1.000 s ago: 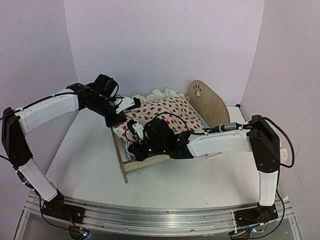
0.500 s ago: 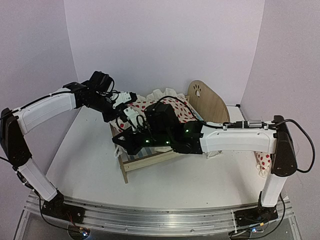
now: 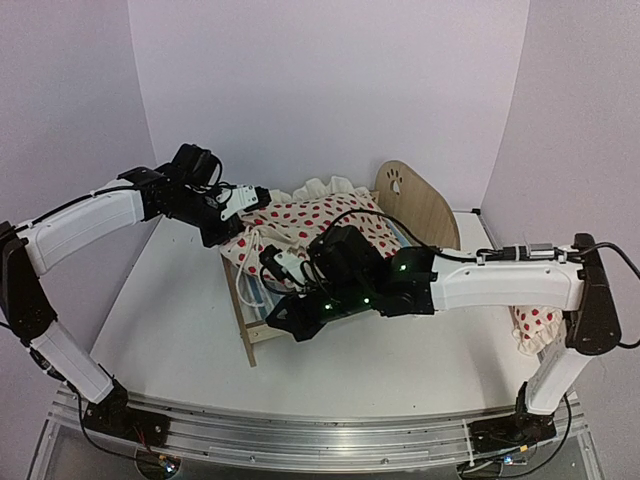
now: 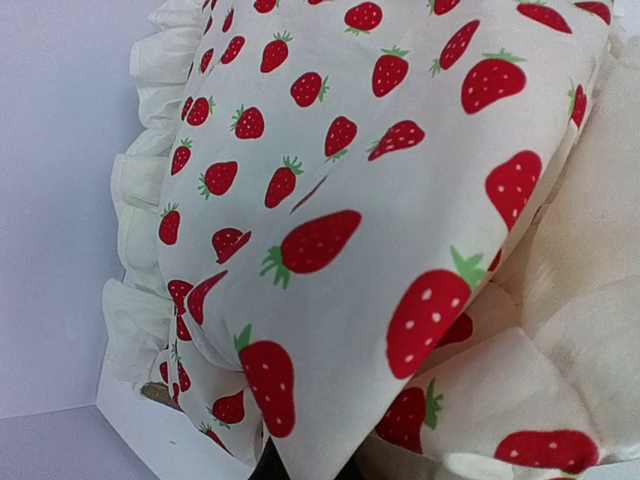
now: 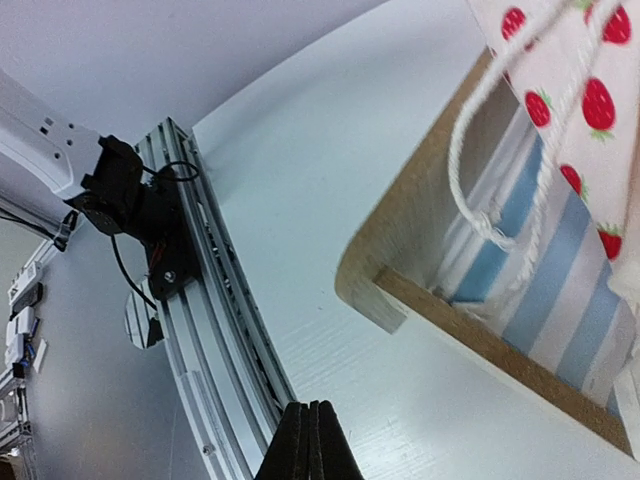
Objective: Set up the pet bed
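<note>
The pet bed [image 3: 415,205] is light wood with a paw-print headboard at the back right; its low footboard [image 3: 240,310] faces front left. Its blue-and-white striped mattress [image 5: 560,300] shows under the cream strawberry-print duvet [image 3: 310,225], which lies over the bed. My left gripper [image 3: 250,205] is shut on the duvet's foot-end edge, and the cloth [image 4: 330,200] fills the left wrist view, hiding the fingers. My right gripper [image 3: 283,320] is shut and empty, well above the table just in front of the footboard corner [image 5: 370,290]. Its fingers [image 5: 310,440] are pressed together.
The small ruffled pillow [image 3: 533,325] lies on the table at the far right, behind my right arm. A white cord [image 5: 480,150] hangs from the duvet over the footboard. The metal base rail [image 5: 200,330] runs along the near table edge.
My right gripper has swung a little up and across, still near the bed's foot. My left gripper has kept hold of the duvet, drawn further over the foot end.
</note>
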`<state>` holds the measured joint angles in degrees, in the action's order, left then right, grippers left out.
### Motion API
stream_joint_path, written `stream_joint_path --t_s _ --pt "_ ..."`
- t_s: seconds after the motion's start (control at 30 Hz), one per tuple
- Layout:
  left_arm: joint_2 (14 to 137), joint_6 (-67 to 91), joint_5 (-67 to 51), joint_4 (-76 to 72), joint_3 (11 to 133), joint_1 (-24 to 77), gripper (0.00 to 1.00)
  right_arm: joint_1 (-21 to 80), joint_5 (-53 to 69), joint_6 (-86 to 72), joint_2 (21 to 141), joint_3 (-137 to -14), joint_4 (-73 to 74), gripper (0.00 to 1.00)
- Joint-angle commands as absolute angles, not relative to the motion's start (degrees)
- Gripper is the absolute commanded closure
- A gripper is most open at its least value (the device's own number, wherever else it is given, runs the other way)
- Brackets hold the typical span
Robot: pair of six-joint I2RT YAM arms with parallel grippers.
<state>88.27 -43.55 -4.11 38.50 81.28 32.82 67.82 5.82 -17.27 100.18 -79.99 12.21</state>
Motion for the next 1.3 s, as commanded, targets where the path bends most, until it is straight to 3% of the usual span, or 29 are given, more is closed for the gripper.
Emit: stream_joint_path --t_s 0.0,0.33,0.57,0.73,0.93,1.27 --pt "85.2 -43.6 -6.7 37.5 81.2 32.3 1.0 67.9 -6.8 -16.5 98.7 -79.1 14.7 0.98" --pt "85.9 -42.3 -7.6 37.6 82.2 32.4 1.0 66.3 -19.1 -13.0 114.4 -87.7 2.4 0.65" --pt "85.9 -41.8 -7.8 37.6 82.2 32.3 1.0 65.2 -24.0 -13.8 118.8 -87.6 -4.8 0.63" --pt "85.7 -42.0 -7.8 37.7 82.2 32.3 1.0 64.9 -26.0 -13.7 121.6 -88.8 -5.5 0.7" --pt "85.7 -41.9 -7.9 37.5 82.2 32.4 1.0 64.8 -24.6 -13.1 121.5 -88.9 -5.4 1.0" --pt "85.2 -42.5 -6.8 37.3 80.0 32.4 1.0 67.4 0.3 -11.0 104.3 -84.9 3.5 1.0"
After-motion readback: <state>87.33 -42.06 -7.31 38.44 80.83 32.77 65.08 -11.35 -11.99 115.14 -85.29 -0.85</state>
